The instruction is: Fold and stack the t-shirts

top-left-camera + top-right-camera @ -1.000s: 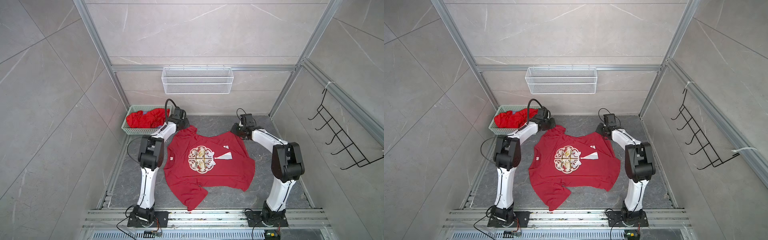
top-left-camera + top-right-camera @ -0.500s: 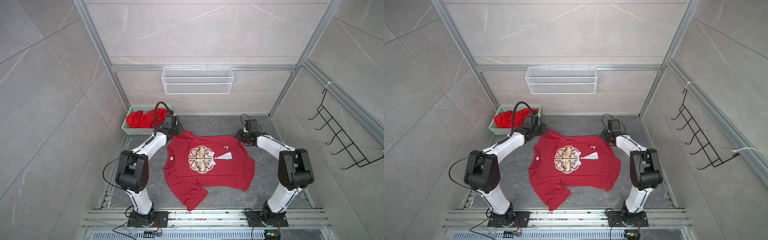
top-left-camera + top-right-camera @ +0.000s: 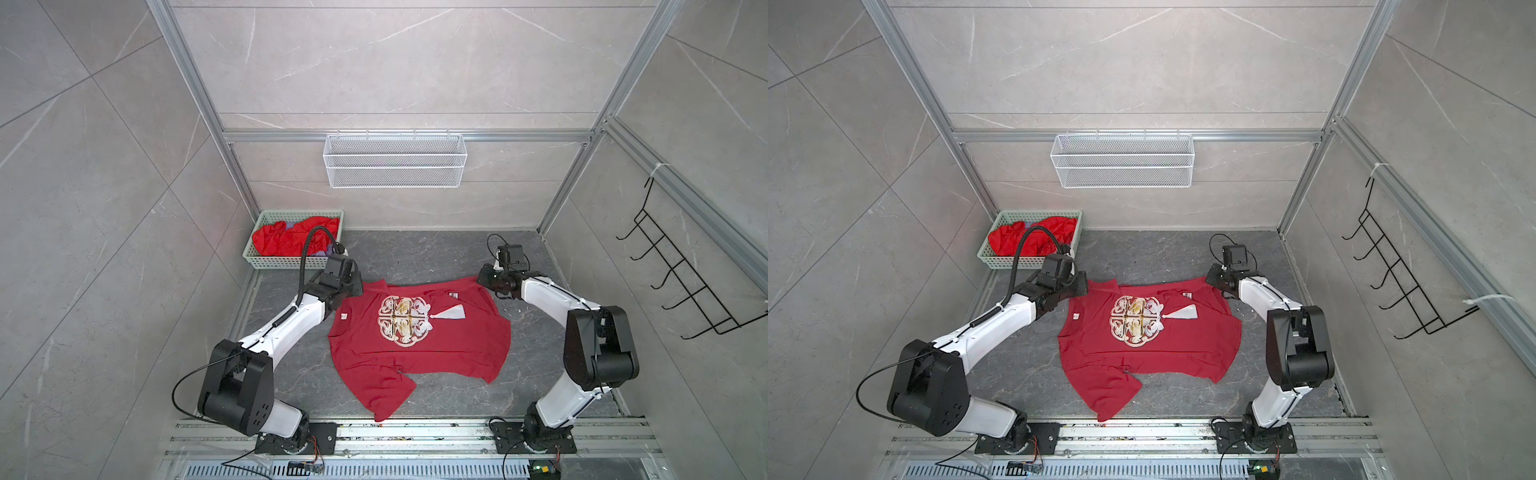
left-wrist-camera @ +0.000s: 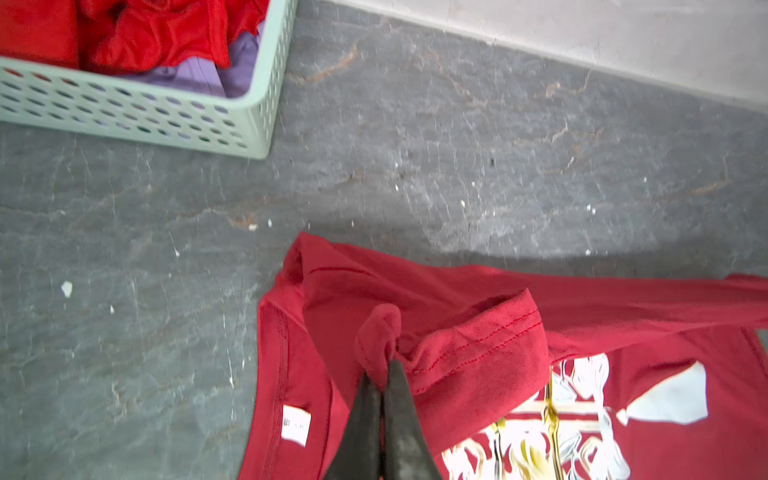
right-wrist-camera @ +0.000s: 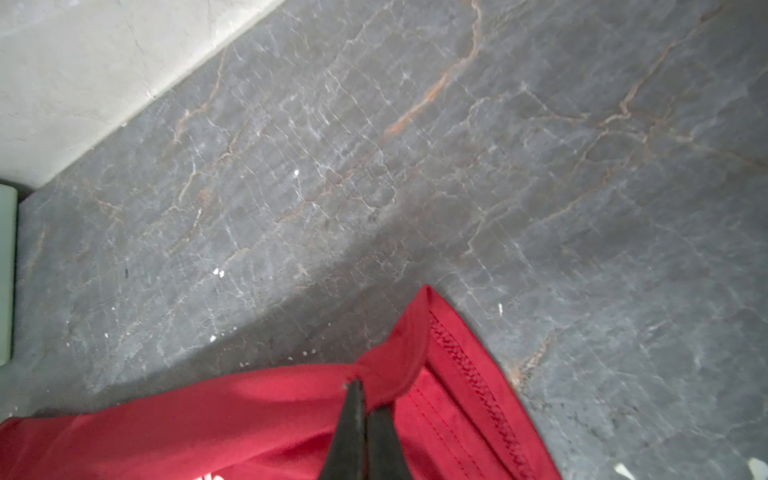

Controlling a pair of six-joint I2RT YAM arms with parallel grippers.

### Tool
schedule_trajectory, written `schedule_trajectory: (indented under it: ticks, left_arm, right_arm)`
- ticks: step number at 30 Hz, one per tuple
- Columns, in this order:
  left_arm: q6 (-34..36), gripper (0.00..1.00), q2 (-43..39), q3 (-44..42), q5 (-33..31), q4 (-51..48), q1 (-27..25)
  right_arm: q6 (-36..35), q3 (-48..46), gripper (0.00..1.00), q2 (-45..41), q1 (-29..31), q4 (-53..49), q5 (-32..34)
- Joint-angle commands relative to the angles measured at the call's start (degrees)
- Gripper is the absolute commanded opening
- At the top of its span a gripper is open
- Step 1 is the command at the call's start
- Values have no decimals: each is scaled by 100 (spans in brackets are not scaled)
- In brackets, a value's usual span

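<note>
Starting on the left: the mint basket sits in the far-left corner of the desk with the other red t-shirts bunched up inside, so those aren't folded yet. Just beside it, the left pincer is clamped tight on a pinch of the crimson t-shirt, up by the far sleeve, which is flopped over on itself in the left wrist view. The shirt is spread out mid-desk, print up, with its long axis running left to right: the neck and white label point toward the left arm, the hem toward the right arm. Over on the right, the right pincer is pinched together on the far hem corner. So both hold the far edge, each arm on its nearer corner, and the rest of the shirt lies on the robot's side of them. My guess is that edge gets brought toward the near side, and the near sleeve sticking out could make that messy.
</note>
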Motion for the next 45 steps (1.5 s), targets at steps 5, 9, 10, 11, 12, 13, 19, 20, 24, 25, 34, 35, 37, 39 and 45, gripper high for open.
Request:
schedule_trajectory:
  ticks: [5, 9, 10, 11, 12, 13, 19, 20, 24, 25, 34, 35, 37, 39, 45]
  left_arm:
    - [-498, 0, -388, -530, -400, -86, -38]
    - [-636, 0, -323, -717, -437, -22, -97]
    - [-675, 0, -286, -750, -431, 6, -105]
    - [-706, 0, -247, -757, -431, 26, -114]
    - [-718, 0, -213, -758, -409, 36, -117]
    - [-733, 0, -172, -758, -392, 56, -130]
    - [-737, 0, 43, -695, -329, 192, -170]
    - [-673, 0, 95, -602, -328, 188, -174]
    - [-202, 0, 414, 94, -456, 21, -164]
    - [-65, 0, 521, 277, -496, 19, -167]
    - [793, 0, 1805, 2047, -460, 108, 19]
    - [839, 0, 1928, 2196, -428, 115, 55]
    - [934, 0, 2133, 2457, -403, 114, 104]
    - [1040, 0, 2298, 2666, -474, 116, 146]
    - [1081, 0, 2476, 3048, -305, 214, 435]
  right_arm:
    - [-136, -348, 1, -350, -53, 34, -187]
    - [-103, -679, 1, -526, -53, 83, -215]
    - [-88, -752, 1, -540, -53, 111, -239]
    - [-69, -829, 1, -535, -52, 142, -258]
    - [-53, -883, 1, -539, -58, 161, -267]
    - [-34, -924, 1, -542, -53, 177, -275]
    - [30, -1028, 1, -496, -53, 256, -272]
    - [-10, -922, 1, -441, -53, 201, -265]
    - [-97, -372, 1, -186, -53, 76, -278]
    - [-101, -260, 1, -124, -52, 61, -278]
    - [112, 908, 1, 718, -71, -64, -248]
    - [139, 972, 1, 785, -70, -68, -234]
    - [181, 1087, 1, 890, -76, -68, -224]
    - [227, 1162, 1, 980, -97, -67, -194]
    - [362, 1330, 1, 1192, -192, -64, -148]
